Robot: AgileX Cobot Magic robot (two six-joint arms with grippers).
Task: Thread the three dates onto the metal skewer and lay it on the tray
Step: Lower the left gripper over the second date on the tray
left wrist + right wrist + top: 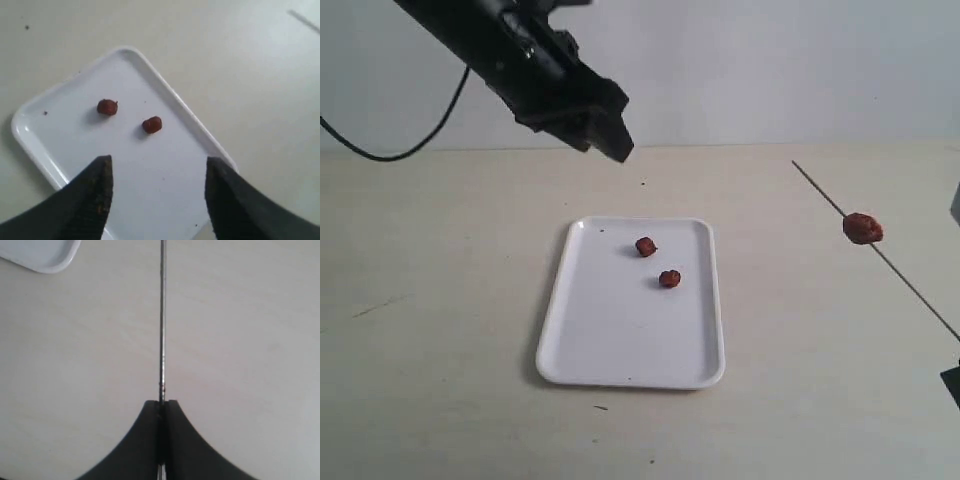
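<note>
Two dates [646, 246] [669, 279] lie loose on the far half of the white tray [620, 340]. A third date [862, 228] is threaded on the metal skewer [910, 285], which slants in the air over the table to the right of the tray. My right gripper [161, 402] is shut on the skewer [162, 315] near one end. My left gripper [157, 172] hangs open above the tray [165, 85], its fingers [97, 190] apart and empty, short of the two dates [107, 107] [152, 124]. In the exterior view it hovers beyond the tray's far edge [615, 145].
Pale table all round the tray. A black cable [410, 150] loops down at the far left behind the left arm. One tray corner [45, 257] shows in the right wrist view, off to one side of the skewer.
</note>
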